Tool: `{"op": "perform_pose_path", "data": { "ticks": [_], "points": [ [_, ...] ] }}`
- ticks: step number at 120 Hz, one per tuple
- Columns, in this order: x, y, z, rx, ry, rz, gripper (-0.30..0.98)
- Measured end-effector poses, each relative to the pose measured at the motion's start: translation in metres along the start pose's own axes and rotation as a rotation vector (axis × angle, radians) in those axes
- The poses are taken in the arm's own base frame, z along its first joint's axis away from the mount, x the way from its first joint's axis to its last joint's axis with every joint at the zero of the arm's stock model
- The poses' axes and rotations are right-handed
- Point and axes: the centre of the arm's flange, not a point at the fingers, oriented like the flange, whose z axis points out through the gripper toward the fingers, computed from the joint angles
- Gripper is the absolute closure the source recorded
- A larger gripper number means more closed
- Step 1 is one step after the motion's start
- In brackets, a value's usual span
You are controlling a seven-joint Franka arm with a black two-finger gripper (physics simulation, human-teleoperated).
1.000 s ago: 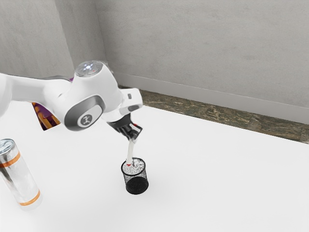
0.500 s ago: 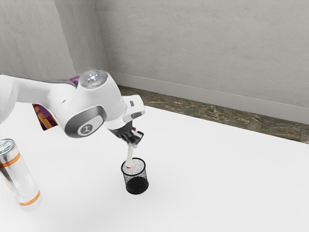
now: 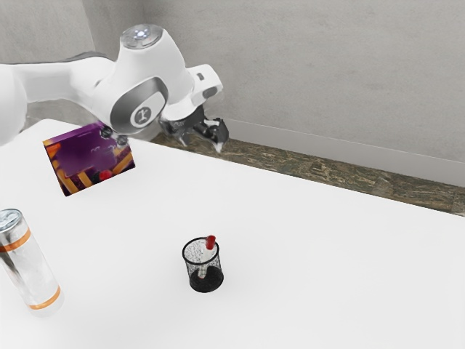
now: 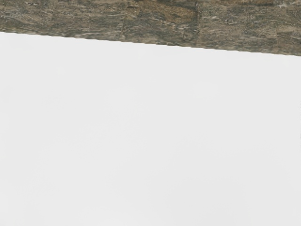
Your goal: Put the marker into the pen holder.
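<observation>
My end effector (image 3: 201, 144) is hovering empty, well above the pen holder (image 3: 206, 281) and toward the bench's far edge; as far as I can make out, its fingers (image 3: 220, 136) are standing parted. The marker (image 3: 211, 243) is resting inside the mesh pen holder, its red end poking above the rim and its body leaning toward the exterior view's right. The pen holder is standing upright on the bench (image 3: 312, 269). The silver can with orange bands (image 3: 34, 273) is standing nearer the exterior view's left, well apart from it. The purple box (image 3: 81, 149) is sitting near the bench's far edge. My wrist view is looking over bare bench, with the stone-patterned floor (image 4: 155, 21) showing past its edge.
</observation>
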Motion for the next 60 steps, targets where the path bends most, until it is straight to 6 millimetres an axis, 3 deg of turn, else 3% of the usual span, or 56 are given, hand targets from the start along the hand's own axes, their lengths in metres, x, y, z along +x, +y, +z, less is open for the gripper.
{"op": "perform_pose_path", "data": {
  "ticks": [11, 31, 46, 60],
  "points": [
    [0.042, -0.025, -0.056, 0.023, -0.040, -0.066, 0.08],
    [0.061, -0.089, -0.094, 0.084, -0.179, -0.139, 0.04],
    [0.058, -0.129, -0.108, 0.109, -0.271, -0.182, 0.02],
    [0.052, -0.150, -0.108, 0.115, -0.339, -0.189, 0.01]
  ]
}}
